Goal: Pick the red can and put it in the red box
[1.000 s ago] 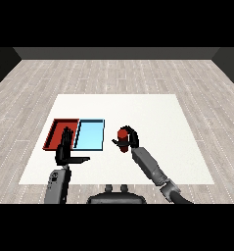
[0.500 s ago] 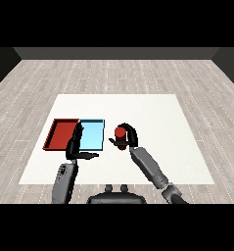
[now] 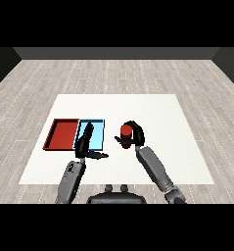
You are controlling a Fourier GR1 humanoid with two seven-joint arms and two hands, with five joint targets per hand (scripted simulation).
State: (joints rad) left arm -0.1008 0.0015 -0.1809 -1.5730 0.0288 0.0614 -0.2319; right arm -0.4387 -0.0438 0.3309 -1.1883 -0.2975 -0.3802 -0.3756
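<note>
The red can (image 3: 125, 130) is held upright above the white table (image 3: 152, 112), to the right of the two trays. My right hand (image 3: 133, 136) curls round it, fingers over the can's right side and thumb low at its front. The red tray (image 3: 62, 135) lies at the left, with the light blue tray (image 3: 97, 130) next to it on its right. My left hand (image 3: 85, 143) is open, its straight fingers pointing away over the light blue tray and its thumb sticking out to the right.
The table's white top stretches wide to the right of the can and behind the trays. Grey wooden floor surrounds the table. Both forearms come in from the lower edge.
My left hand has swung right, from over the red tray to over the light blue tray. The right hand and the can have shifted a little to the right.
</note>
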